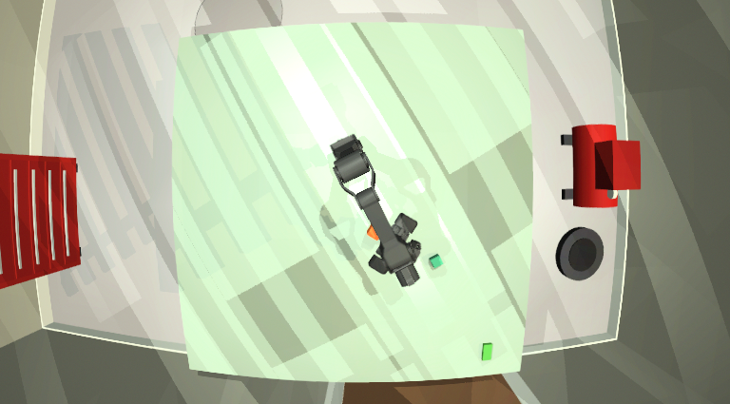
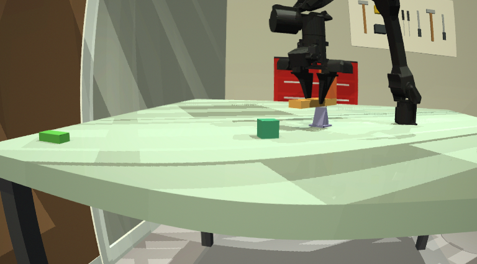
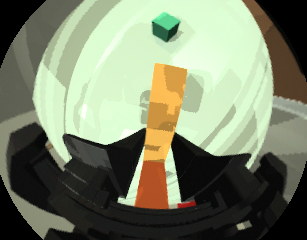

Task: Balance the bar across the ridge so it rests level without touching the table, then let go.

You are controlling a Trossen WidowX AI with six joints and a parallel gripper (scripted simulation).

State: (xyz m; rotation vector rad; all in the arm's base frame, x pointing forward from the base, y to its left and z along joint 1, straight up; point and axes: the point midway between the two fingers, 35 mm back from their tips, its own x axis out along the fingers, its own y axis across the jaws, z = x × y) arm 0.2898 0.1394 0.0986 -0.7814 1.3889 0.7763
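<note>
The light orange bar lies level over the top of the grey-violet ridge, clear of the table. An upright darker orange part stands at its end nearer the arm's base. My gripper points down and is shut on the bar, right above the ridge. The near finger hides part of the bar and its contact with the ridge top, so I cannot tell if they touch. The ridge is hidden in the top view and the wrist view.
A teal cube stands on the table, beyond the bar's far end. A bright green block lies near a table corner. The arm's base stands on the other side of the ridge.
</note>
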